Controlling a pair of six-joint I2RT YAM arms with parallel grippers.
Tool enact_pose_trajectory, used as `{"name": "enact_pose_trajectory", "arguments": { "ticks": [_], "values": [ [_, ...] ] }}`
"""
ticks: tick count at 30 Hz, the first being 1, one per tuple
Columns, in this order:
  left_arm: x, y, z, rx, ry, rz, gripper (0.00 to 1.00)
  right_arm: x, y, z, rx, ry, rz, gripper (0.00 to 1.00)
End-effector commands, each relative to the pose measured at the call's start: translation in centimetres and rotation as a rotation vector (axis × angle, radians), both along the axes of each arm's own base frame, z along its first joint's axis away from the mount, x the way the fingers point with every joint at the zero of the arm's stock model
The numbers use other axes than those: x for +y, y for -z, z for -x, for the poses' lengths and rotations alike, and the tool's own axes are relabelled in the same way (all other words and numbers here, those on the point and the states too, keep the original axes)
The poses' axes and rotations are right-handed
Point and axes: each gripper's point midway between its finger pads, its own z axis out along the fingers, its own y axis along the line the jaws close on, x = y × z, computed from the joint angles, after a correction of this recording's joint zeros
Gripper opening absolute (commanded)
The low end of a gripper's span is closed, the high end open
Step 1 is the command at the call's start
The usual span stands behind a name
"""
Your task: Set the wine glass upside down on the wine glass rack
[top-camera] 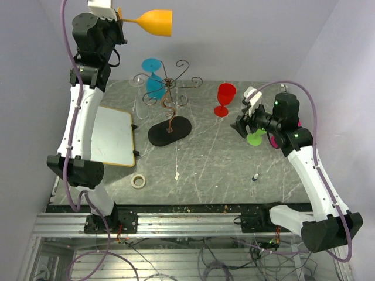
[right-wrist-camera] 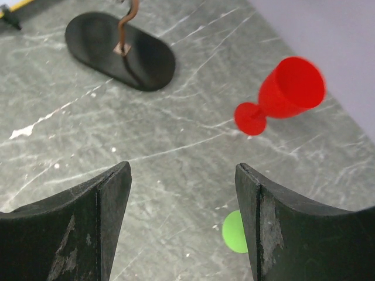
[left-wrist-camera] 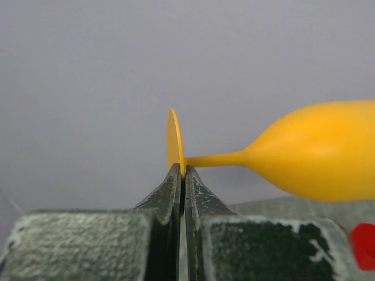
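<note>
Five coloured glasses, perhaps a clear sixth, one rack, two arms. High above and left of the thin dark bronze wire wine glass rack (top-camera: 170, 111), the left gripper (left-wrist-camera: 183, 171) is pressed together on only the foot rim of the orange plastic wine glass (left-wrist-camera: 316, 149), bowl jutting sideways. So thin a pinch could let it swivel or drop. One blue glass (top-camera: 155, 82) hangs on the rack, and a knock there could topple everything. Right of the rack are one red goblet (right-wrist-camera: 287, 91), one green and one pink glass, mostly hidden, and the right gripper (right-wrist-camera: 183, 175), spread and holding nothing. One clear glass (top-camera: 137, 82) seems to sit at the rack's left.
</note>
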Motion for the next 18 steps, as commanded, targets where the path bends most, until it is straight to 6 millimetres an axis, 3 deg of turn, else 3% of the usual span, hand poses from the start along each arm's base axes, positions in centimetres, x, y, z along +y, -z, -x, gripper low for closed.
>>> {"name": "enact_pose_trajectory", "arguments": {
  "ticks": [1,6,10,18],
  "values": [
    [2.6,-2.1,-1.2,-0.081,-0.148,-0.103,0.07,0.9,1.3,1.7,-0.017,-0.099,-0.011,0.71],
    [2.7,-2.0,-2.5,-0.101,-0.199,-0.170,0.07,1.0,2.8,2.8,0.014,-0.159,-0.044,0.71],
    [1.6,-1.6,-3.6,-0.111,-0.219,-0.261,0.07,1.0,3.4,3.3,0.023,-0.176,-0.052,0.71],
    [-3.8,-0.6,-4.7,-0.153,-0.199,-0.483,0.07,1.0,3.9,3.5,0.038,-0.194,-0.053,0.71]
  ]
}}
